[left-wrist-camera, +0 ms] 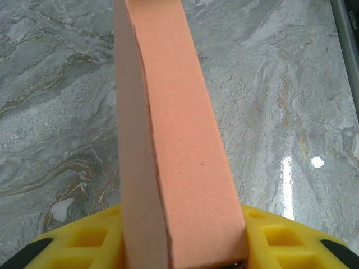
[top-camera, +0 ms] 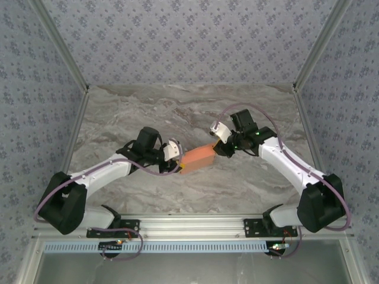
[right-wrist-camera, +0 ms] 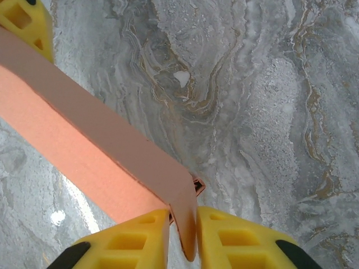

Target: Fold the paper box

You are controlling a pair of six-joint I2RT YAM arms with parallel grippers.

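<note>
Left hand (left-wrist-camera: 182, 249) clamps one end and right hand (right-wrist-camera: 183, 235) is closing on the flap at the other end of the salmon-orange cardboard paper box (top-camera: 198, 158), hiding both ends.

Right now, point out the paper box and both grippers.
paper box (top-camera: 198, 158), top external view, orange top face.
left gripper (left-wrist-camera: 182, 242), left wrist view, between its fingertips.
right gripper (right-wrist-camera: 182, 231), right wrist view, between its fingertips.

Top camera looks down from above and behind, taking in the whole marble table (top-camera: 148, 106); both wrist cameras sit close, sighting along the paper box (top-camera: 198, 157) from opposite ends.
</note>
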